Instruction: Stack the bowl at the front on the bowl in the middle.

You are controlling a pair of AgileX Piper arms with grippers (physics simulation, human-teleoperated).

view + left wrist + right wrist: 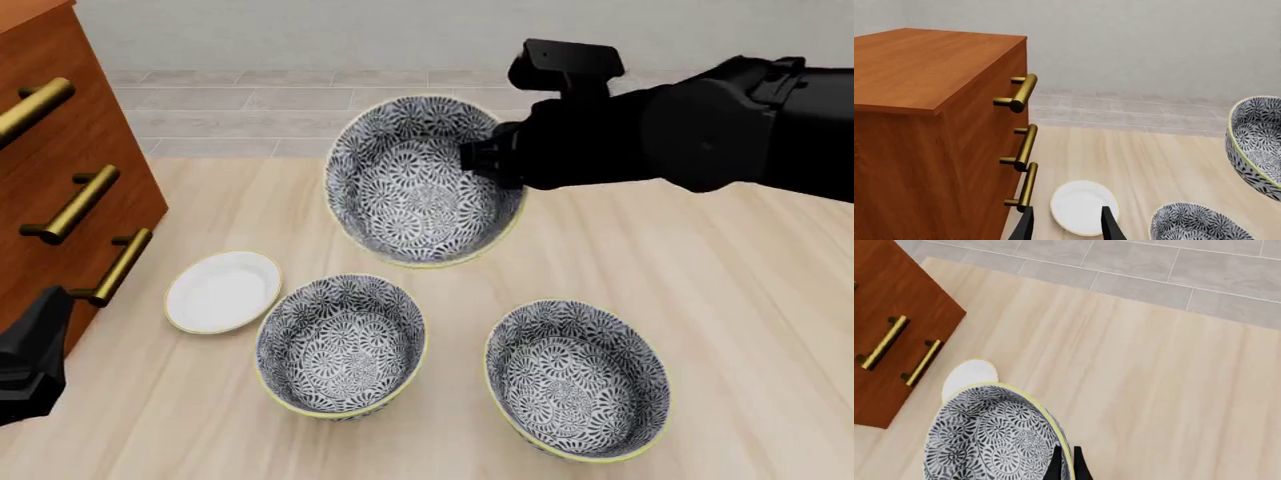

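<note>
Left wrist view: the left claw (1067, 225) hangs open over a white plate (1083, 206), beside the wooden cabinet (927, 125).

Front view: the right claw (487, 160) grips the rim of the bowl at the back (422, 180), lifted and tilted above the surface (747, 300). The bowl in the middle (342, 345) and a third bowl (577, 378) stand below, apart.

Right wrist view: the fingers (1066, 465) pinch the rim, with open surface beyond.

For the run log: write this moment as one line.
right gripper: shut on lifted bowl rim | left gripper: open, idle
</note>
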